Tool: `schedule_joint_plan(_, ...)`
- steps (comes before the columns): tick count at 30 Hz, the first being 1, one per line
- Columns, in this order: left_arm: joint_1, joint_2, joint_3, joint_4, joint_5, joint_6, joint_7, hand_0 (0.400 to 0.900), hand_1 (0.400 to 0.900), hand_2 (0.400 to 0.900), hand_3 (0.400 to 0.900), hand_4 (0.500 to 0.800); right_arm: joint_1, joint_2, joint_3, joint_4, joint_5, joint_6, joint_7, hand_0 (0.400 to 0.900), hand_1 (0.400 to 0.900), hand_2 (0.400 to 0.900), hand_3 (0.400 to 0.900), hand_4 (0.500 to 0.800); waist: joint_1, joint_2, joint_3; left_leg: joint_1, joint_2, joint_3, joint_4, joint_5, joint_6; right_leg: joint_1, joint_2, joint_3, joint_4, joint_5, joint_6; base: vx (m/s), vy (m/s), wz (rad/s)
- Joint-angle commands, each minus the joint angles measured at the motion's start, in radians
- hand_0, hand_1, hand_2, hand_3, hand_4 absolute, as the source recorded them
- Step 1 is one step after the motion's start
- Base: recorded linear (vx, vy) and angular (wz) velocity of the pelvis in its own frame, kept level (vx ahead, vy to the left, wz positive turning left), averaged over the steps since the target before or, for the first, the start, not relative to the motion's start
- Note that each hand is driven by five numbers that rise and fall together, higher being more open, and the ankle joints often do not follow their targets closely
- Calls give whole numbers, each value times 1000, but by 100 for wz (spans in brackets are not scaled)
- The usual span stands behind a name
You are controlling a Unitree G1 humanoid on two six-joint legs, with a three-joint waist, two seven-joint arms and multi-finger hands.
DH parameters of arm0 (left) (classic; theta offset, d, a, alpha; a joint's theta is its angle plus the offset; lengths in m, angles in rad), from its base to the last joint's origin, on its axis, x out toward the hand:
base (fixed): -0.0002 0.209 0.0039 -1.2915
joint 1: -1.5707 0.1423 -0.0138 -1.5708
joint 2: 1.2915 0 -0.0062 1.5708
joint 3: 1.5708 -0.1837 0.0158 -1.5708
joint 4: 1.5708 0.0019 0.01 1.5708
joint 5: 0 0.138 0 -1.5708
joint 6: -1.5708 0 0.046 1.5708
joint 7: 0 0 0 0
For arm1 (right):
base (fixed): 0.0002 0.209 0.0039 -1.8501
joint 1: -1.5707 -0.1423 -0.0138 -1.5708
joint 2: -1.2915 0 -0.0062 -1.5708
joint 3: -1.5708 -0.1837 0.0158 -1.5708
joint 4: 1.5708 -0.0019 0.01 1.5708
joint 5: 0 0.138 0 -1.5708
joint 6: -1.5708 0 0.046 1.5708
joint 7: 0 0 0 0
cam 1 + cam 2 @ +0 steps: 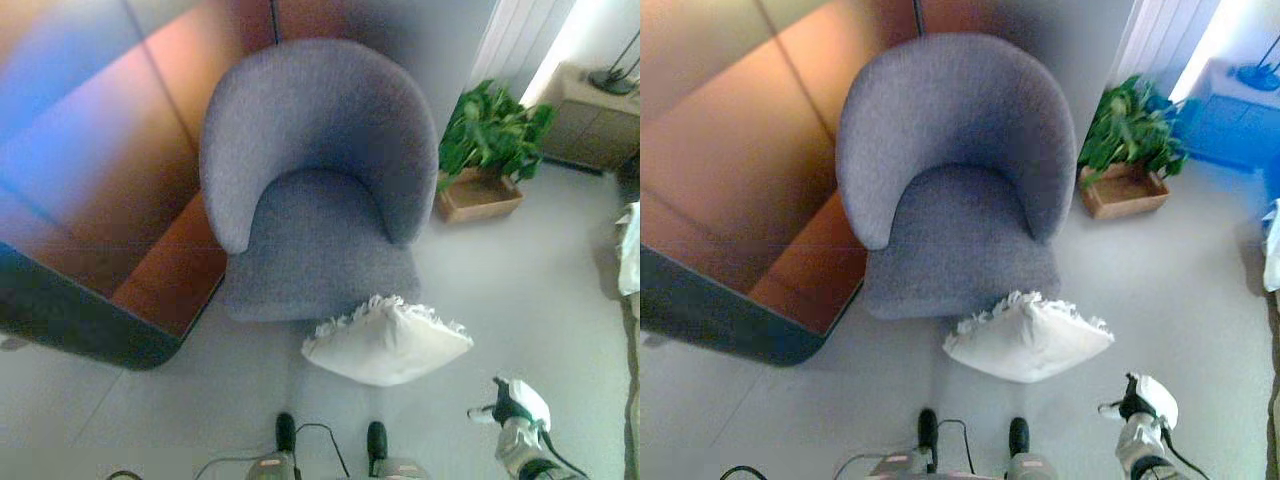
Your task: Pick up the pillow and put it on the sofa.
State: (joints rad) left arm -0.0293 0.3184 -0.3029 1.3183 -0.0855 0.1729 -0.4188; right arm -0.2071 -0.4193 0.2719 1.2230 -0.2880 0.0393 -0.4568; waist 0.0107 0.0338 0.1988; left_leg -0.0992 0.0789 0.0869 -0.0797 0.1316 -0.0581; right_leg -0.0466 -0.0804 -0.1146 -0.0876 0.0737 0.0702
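Observation:
A white pillow (388,342) with a fringed edge lies on the floor, touching the front of the seat of a grey round-backed armchair (318,170). The chair's seat (960,240) holds nothing. My right hand (515,404) shows at the lower right, well above the floor, a short way right of and nearer than the pillow's right corner. It is apart from the pillow, with relaxed fingers and nothing in it. My left hand shows in no view.
A potted green plant (490,130) in a wooden box (480,197) stands right of the chair. A brown panel with a dark edge (90,330) runs along the left. A cabinet (600,125) stands at the back right. Something white (630,250) shows at the right edge.

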Motion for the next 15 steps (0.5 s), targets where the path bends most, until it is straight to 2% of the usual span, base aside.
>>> schedule_joint_plan(1,-90,32,-16,5,-72,5,17,900,900,900,900,800,-128,-77,51,-25,24,-6,-64,900,900,900,900,800,19,-26,83,7,-52,-21,-8,-96,39,-52,3,-16,26,7,27,-81,-33,9)
schedule_joint_plan(6,-148,36,-17,4,-104,36,29,900,900,900,900,800,-251,-122,63,-28,72,-5,-46,900,900,900,900,800,27,-3,155,-66,-56,-31,-8,-72,34,-125,5,-27,40,12,18,-92,-18,2)
schedule_joint_plan(12,-201,33,-28,9,-154,43,43,900,900,900,900,800,-360,-172,80,-34,104,-27,-15,900,900,900,900,800,38,14,213,-139,-65,-55,-8,-49,28,-211,9,-36,95,-8,9,-73,-11,7)
schedule_joint_plan(15,-231,24,-36,4,-185,67,41,900,900,900,900,800,-412,-194,89,-30,136,-39,-4,900,900,900,900,800,43,24,237,-174,-68,-61,-3,-38,28,-259,6,-44,131,-17,6,-57,0,11)
